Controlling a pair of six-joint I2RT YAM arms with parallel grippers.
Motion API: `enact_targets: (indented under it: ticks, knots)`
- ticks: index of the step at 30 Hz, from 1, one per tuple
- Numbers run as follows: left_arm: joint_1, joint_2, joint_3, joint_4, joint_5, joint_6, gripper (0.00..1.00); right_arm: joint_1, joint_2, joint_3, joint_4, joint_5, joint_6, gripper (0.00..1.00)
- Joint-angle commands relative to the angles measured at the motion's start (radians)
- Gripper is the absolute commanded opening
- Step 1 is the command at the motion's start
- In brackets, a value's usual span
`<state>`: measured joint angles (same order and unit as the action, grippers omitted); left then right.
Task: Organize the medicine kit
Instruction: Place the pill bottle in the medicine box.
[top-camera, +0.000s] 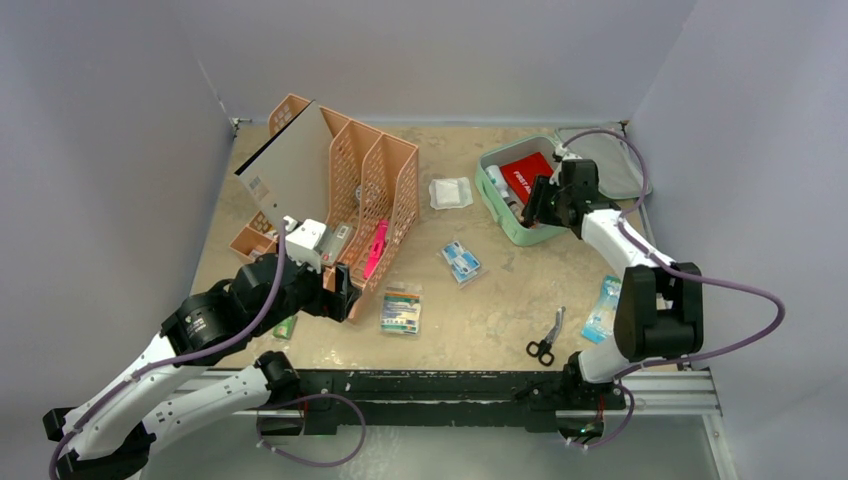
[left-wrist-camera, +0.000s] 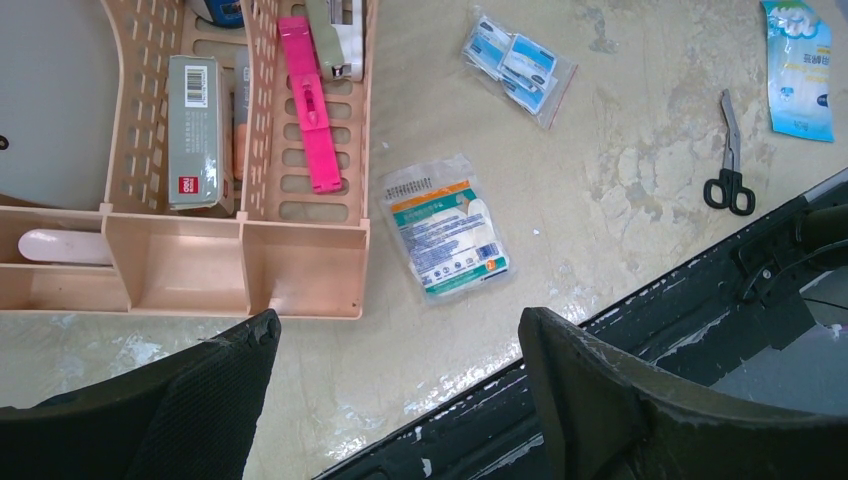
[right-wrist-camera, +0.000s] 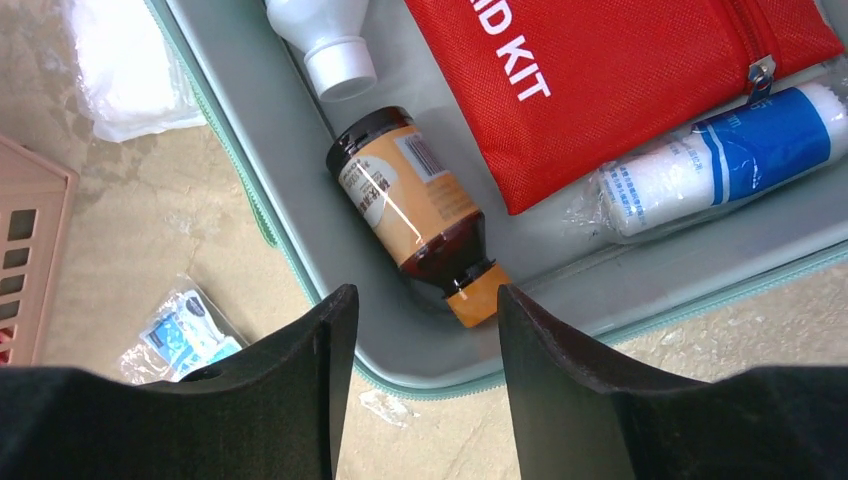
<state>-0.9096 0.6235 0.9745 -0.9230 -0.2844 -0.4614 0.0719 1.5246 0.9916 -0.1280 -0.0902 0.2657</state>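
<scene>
The medicine kit, a mint-green case, lies open at the back right with its grey lid folded back. Inside lie a red first aid pouch, a white bottle, a wrapped bandage roll and a brown bottle on its side with an orange cap. My right gripper hovers open over the kit's near rim, its fingertips either side of that cap without touching it. Near the front left my left gripper is open and empty above bare table beside the rack.
An orange mesh file rack with a grey board, a box and a pink item stands at the left. Loose on the table lie a gauze packet, a plaster bag, scissors, a blue packet and a white pad.
</scene>
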Motion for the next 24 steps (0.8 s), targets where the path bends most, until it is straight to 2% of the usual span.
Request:
enact_targets:
  ticks: [1, 12, 19, 24]
  knots:
    - [0.003, -0.006, 0.035, 0.012, -0.009, 0.001, 0.88, 0.005, -0.015, 0.086, -0.104, 0.01, -0.051, 0.55]
    - [0.004, -0.025, 0.03, -0.002, -0.017, -0.014, 0.88, 0.005, 0.163, 0.294, -0.321, -0.037, -0.186, 0.54]
    - [0.003, -0.021, 0.038, -0.006, -0.019, -0.015, 0.88, 0.005, 0.244, 0.348, -0.323, -0.094, -0.184, 0.52]
    - [0.004, -0.015, 0.035, -0.007, -0.021, -0.02, 0.88, 0.005, 0.282, 0.36, -0.304, -0.146, -0.153, 0.43]
